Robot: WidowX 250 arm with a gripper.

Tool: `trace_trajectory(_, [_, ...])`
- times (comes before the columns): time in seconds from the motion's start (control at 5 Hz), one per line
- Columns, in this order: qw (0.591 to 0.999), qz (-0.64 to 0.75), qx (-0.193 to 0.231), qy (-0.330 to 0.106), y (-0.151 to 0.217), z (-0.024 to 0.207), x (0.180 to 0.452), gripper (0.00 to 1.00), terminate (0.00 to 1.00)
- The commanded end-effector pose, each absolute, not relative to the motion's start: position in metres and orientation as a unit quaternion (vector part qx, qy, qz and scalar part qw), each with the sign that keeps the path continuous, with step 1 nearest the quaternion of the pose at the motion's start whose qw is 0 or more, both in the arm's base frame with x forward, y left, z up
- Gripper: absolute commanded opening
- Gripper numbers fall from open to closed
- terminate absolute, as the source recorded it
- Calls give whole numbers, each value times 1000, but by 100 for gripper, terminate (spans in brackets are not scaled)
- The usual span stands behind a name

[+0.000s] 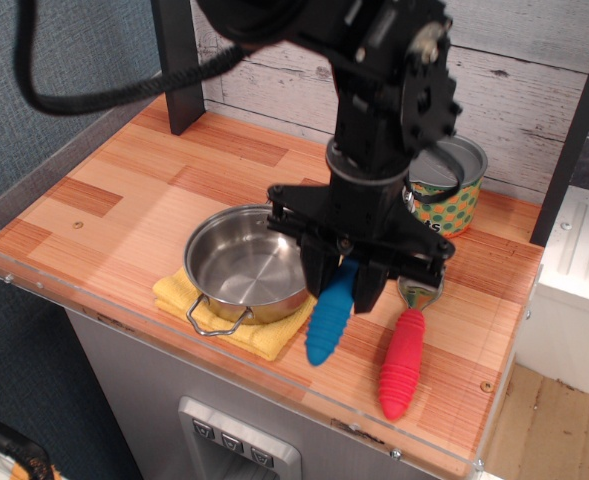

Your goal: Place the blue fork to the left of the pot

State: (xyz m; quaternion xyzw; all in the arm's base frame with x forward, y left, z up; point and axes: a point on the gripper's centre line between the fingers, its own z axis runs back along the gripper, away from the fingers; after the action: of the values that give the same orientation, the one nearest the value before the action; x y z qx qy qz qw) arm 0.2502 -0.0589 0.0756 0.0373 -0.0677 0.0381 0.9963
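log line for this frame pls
phase: carry | gripper: jaws shut on blue fork, lifted | pot: on yellow cloth | fork still right of pot

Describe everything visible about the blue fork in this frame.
The blue fork shows only its thick, ribbed, bright-blue handle, which looks like soft plastic or rubber and tapers to a rounded end. Its upper part sits between the fingers of the gripper, which is shut on it; the tines are hidden there. It hangs tilted, the rounded end pointing down toward the front edge, just right of the pot. Whether its tip touches the counter cannot be told.
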Motion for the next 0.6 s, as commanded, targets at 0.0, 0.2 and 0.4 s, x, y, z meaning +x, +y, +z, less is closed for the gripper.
trace_trajectory(0.0, [991,104,43,-75,-17,108,267,0,0])
trace_trajectory(0.2, [990,124,54,-51,24,108,263,0,0])
trace_trajectory(0.4, [992,104,50,-52,58,109,254,0,0])
